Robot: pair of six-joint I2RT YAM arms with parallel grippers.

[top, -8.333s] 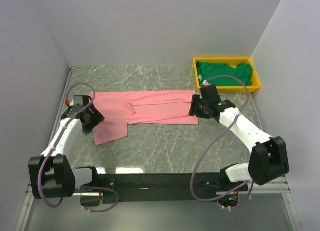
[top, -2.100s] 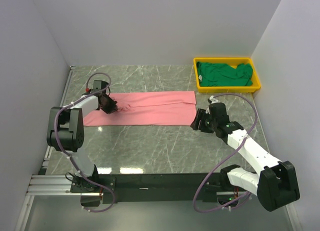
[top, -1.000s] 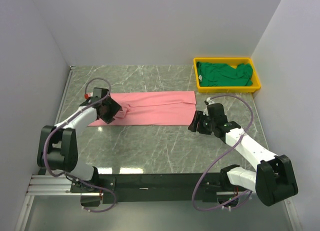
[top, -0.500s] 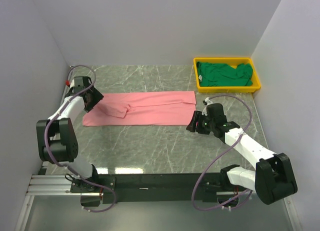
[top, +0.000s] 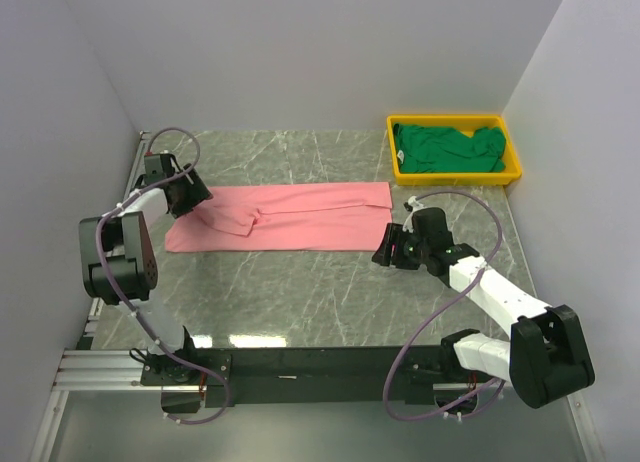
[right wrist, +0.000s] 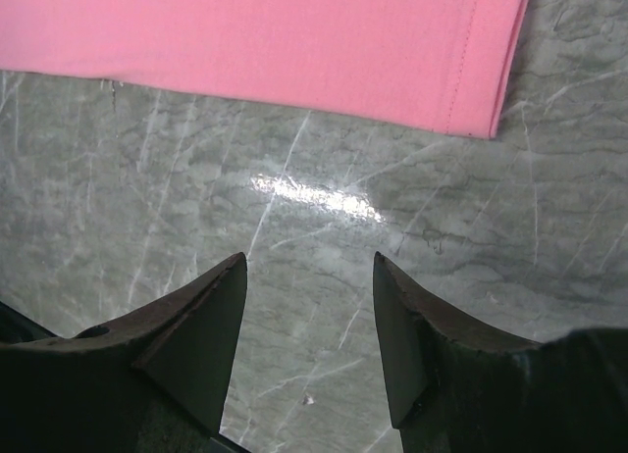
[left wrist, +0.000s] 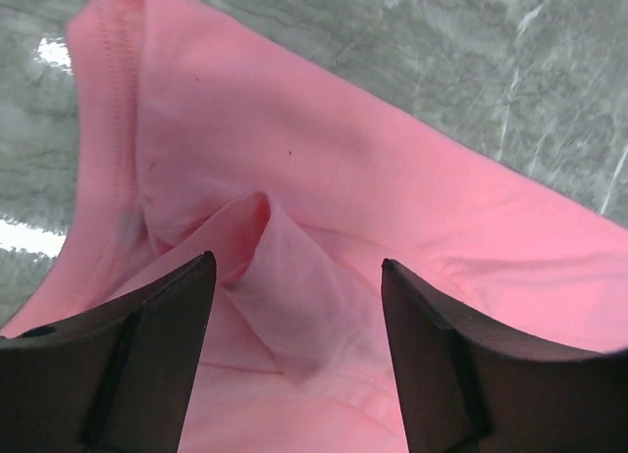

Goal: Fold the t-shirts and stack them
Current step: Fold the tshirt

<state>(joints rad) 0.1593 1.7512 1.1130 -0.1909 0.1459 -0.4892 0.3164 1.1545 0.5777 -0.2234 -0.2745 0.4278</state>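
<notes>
My left pincer point(left wrist: 294, 267) was open, holding nothing, over a bump in the pink shirt point(top: 300, 217), mid-left, maybe to smooth it. My right pincer point(right wrist: 309, 262), open and empty too, hung by its right edge. The green shirt point(top: 445, 147) lay in the tray point(top: 450, 121), upper right.

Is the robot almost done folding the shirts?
Not yet. Done: the pink shirt lies folded into a long strip. In hand: nothing is gripped; the left fingers hang open over its bunched left end, the right fingers open near its right corner. Left: folding it smaller, then the green shirt, crumpled in the yellow tray, and stacking.
</notes>
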